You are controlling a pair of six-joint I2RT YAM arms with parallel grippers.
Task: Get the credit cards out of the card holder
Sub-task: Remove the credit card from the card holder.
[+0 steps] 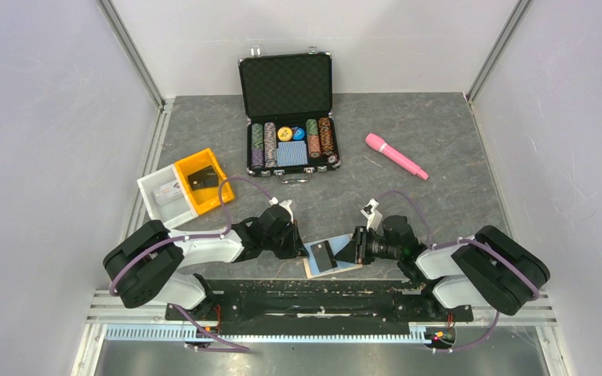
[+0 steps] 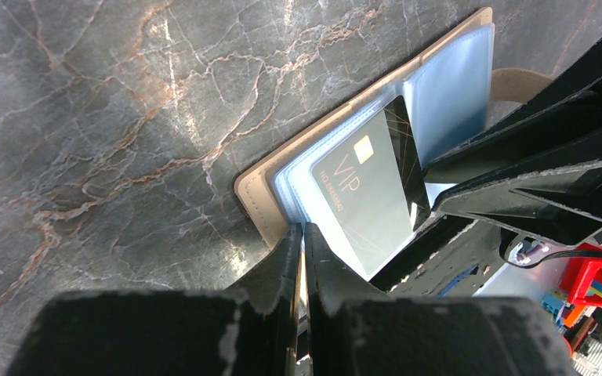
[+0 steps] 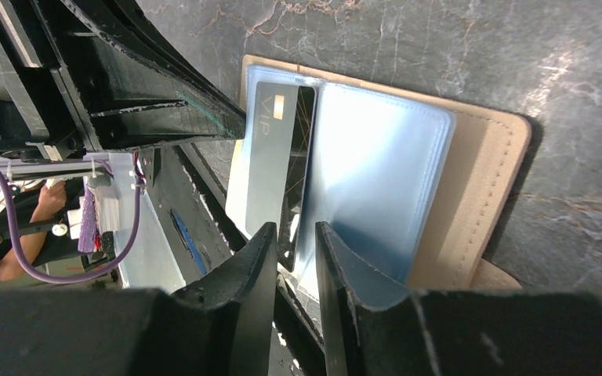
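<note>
At the far left of the table [image 1: 439, 196], a white bin [image 1: 153, 205] and a yellow bin [image 1: 212, 197] sit side by side, well away from where I am working. My left arm [image 1: 196, 249] is folded low, its elbow out by the left wall and its forearm reaching inward along the near edge, wrist level with the tabletop. The left gripper [image 1: 296, 247] points toward the centre. In its wrist view, that claw [image 2: 302, 231] is pinched almost fully together on the near edge of the card holder [image 2: 262, 192], with only a thin pale strip showing between the fingers.

The card holder [image 1: 337, 266] lies open at the near edge of the table, between the two grippers, tan cover down and blue-grey sleeves up. A dark card [image 2: 357, 196] marked VIP sticks partway out of a sleeve. Behind it, at mid-table, the black poker-chip case [image 1: 286, 86] stands open.

The right gripper [image 1: 354, 249] faces the left one across the holder. My right arm [image 1: 447, 258] mirrors the left, elbow out to the right and forearm low. In the right wrist view, the claw [image 3: 294, 235] is narrow, and the card [image 3: 270, 157] runs down into the gap. I cannot tell whether the pads are pressing on it. A pink pen [image 1: 396, 156] lies further right.
</note>
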